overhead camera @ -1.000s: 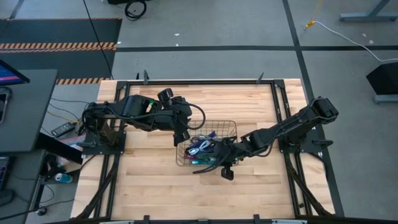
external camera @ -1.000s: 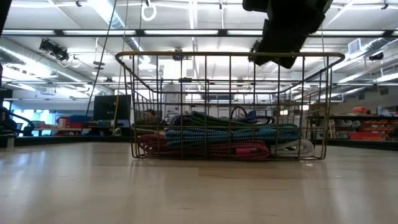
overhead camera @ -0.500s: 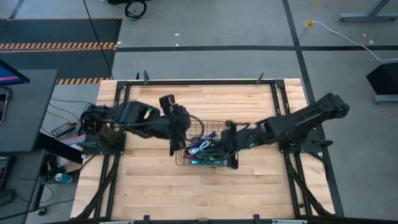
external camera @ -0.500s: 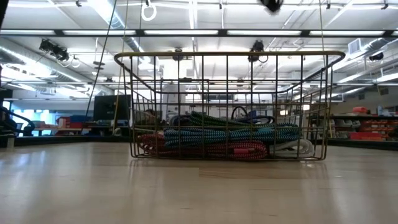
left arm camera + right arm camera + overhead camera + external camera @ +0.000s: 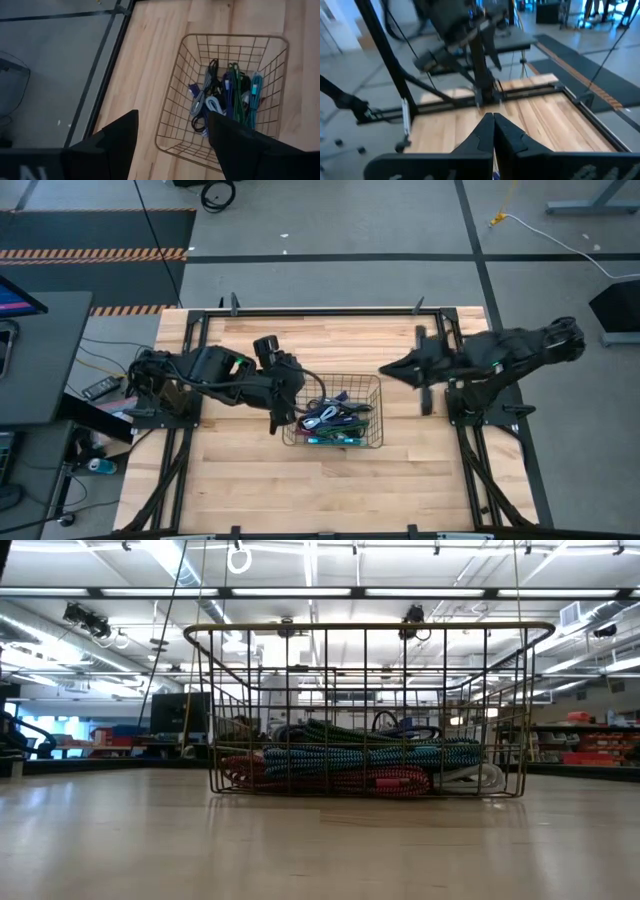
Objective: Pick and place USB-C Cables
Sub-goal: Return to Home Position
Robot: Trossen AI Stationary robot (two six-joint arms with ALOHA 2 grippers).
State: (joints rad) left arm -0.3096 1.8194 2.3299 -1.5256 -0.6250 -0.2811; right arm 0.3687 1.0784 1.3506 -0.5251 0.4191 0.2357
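Spreading its two dark fingers wide and holding nothing, the left gripper [image 5: 280, 406] [image 5: 172, 115] hangs just beside the left wall of the gold wire basket [image 5: 336, 377] [image 5: 370, 628] [image 5: 172, 107]. The basket is a rectangular grid of thin rods on the pale planked wooden table [image 5: 250, 470]. The USB-C Cables [image 5: 330, 420] [image 5: 370, 765] [image 5: 225, 97], braided cords in teal, maroon, green, purple and grey-silver, lie heaped on its floor. Beyond the basket's right rim hangs the right gripper [image 5: 386, 370] [image 5: 493, 117], its fingers pressed together, empty.
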